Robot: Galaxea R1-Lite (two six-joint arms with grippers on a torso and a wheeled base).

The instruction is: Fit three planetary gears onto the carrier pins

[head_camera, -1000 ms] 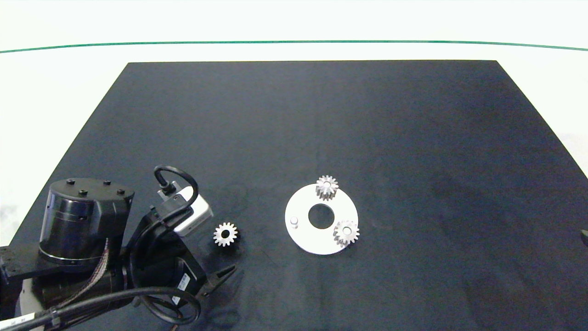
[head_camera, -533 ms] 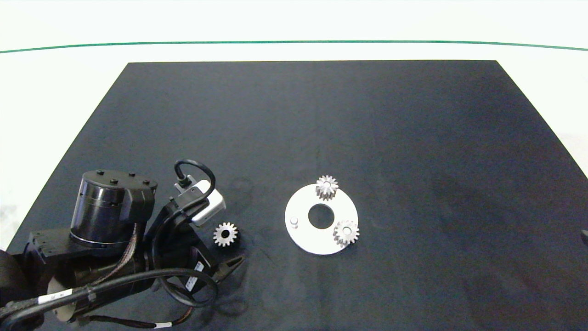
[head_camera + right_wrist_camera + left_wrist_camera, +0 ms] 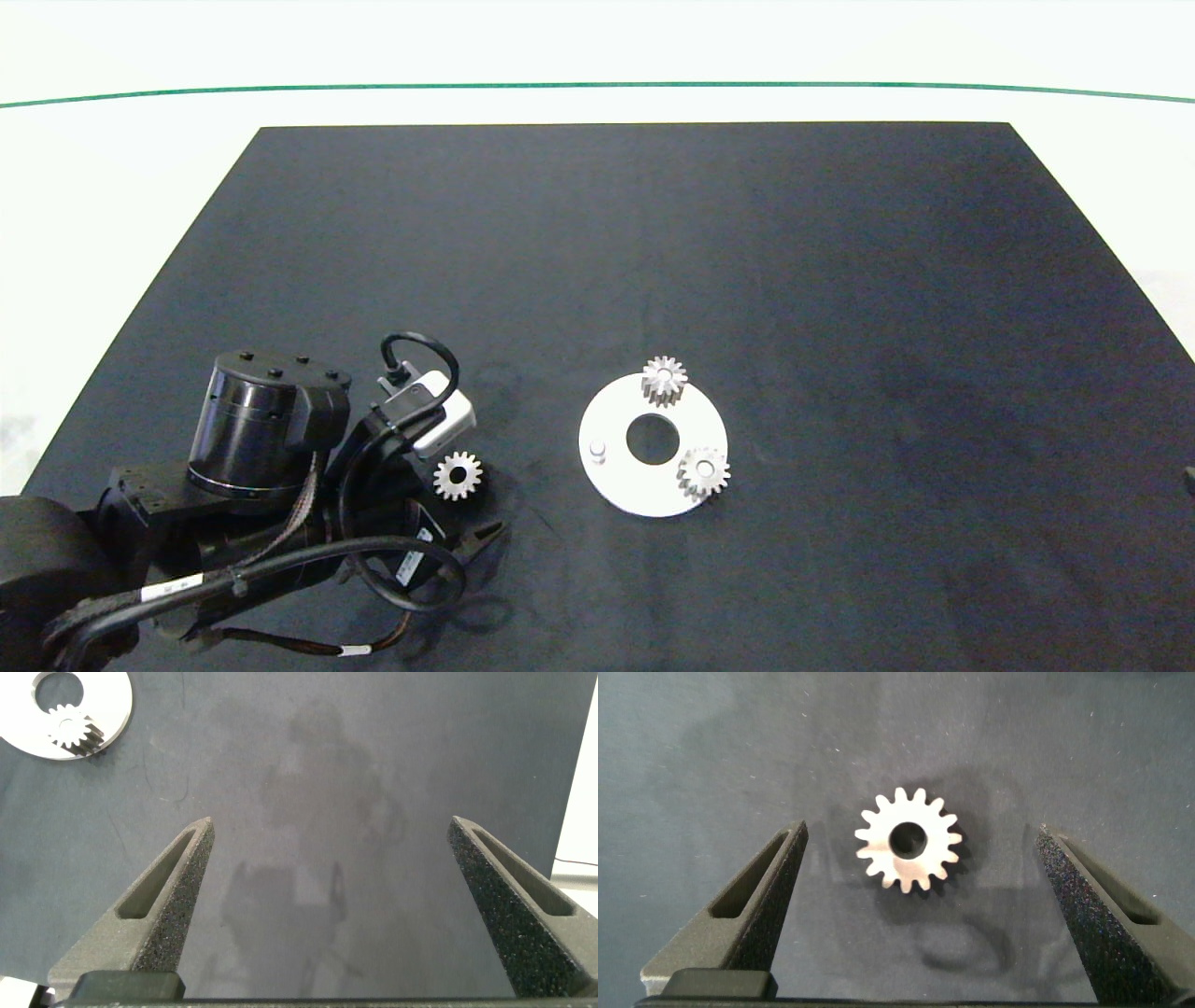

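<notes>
Gears (image 3: 664, 380): two seated on disc (image 3: 616, 485) pins; third (image 3: 908, 840) loose on mat between left gripper's (image 3: 920, 873) spread fingers. One pin (image 3: 597, 452) bare. Right gripper (image 3: 327, 873) parked, open.

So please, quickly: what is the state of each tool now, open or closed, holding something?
Left tool: open, holding nothing, fingers on either side of the loose gear on the mat.
Right tool: open, holding nothing, over bare mat.

Shiny metal gear (image 3: 908, 841) — matt mat (image 3: 653, 233)
</notes>
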